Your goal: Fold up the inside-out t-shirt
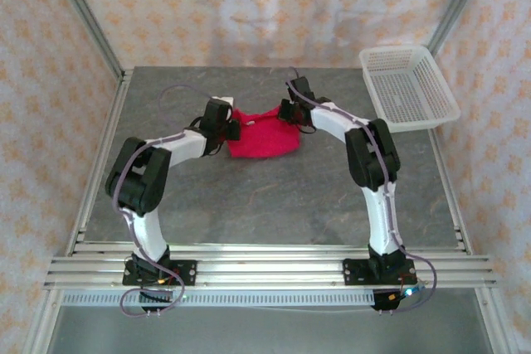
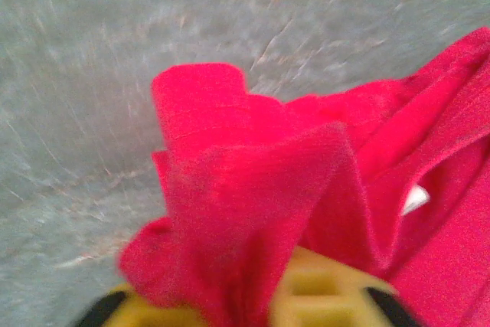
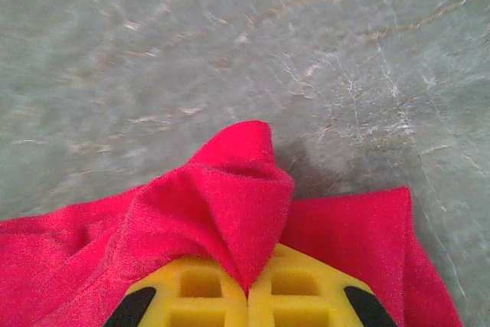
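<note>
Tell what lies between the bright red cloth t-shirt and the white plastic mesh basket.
In the top external view, the right arm's white forearm reaches across between t-shirt and basket; the grey table beneath is otherwise bare.

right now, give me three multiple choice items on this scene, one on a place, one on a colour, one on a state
1. Where does the white mesh basket stand on the table?
A. far right corner
B. near left edge
C. between the arms' bases

2. What colour is the t-shirt?
A. navy
B. bright red
C. white

3. How do the right jaws stand?
A. wide open over bare table
B. shut on the basket's rim
C. shut on a fold of the t-shirt

Key: 1 A, the top view has it at the far right corner; 2 B, every view shows red cloth; 3 C, the right wrist view shows the yellow pads meeting with cloth pinched between them.
</note>
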You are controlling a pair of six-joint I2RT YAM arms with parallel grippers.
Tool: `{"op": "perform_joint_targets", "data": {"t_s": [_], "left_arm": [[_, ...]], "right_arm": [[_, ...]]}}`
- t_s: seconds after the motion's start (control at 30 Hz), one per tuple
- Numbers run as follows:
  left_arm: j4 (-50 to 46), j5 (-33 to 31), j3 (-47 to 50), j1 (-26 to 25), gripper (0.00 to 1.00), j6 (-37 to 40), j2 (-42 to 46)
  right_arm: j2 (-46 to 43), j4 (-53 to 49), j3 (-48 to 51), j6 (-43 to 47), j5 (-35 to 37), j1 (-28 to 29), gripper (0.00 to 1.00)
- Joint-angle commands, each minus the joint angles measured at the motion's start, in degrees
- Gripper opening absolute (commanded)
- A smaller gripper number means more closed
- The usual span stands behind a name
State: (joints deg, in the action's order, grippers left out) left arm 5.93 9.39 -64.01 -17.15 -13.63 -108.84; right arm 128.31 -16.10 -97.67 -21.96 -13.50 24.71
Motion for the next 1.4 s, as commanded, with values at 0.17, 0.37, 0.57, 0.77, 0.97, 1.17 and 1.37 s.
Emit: {"op": "perform_joint_targets", "data": {"t_s": [0.17,0.37,0.57,0.77,0.97,1.17,1.37], "left_arm": [[-5.56,3.50,-3.00,1.94,0.71,-3.79,2.66],[-13.33,-2.51,-3.95,1.85,0.75,-2.56,12.51],[-17.71,-0.49,-3.54,0.12,0.73,-4.87,19.36],[-13.24,12.51,-2.75,-1.70,0.64,-13.61,15.44],[-6.28,16.60,-4.93,-2.33,0.63,-20.27,7.12],[-8.78,14.31,-8.65,-2.56,0.64,-15.58,-5.41],[-9.42,13.15,-2.93,-4.40,0.63,-12.90,-3.37]], "right_arm": [[-0.23,-8.84,-2.56,1.18,0.14,-0.80,0.35],[-8.38,-13.29,-2.14,-0.55,4.88,-0.89,0.56],[-16.07,-11.92,4.50,-7.43,5.32,-0.53,0.44],[-11.91,-2.31,4.16,-14.11,-11.53,0.28,0.26],[0.92,-12.19,-6.69,-18.65,-4.85,-2.14,0.18],[8.96,-18.16,-10.36,-18.69,-1.69,-4.80,0.15],[5.89,-19.49,-2.90,-13.85,-4.03,-3.15,0.15]]}}
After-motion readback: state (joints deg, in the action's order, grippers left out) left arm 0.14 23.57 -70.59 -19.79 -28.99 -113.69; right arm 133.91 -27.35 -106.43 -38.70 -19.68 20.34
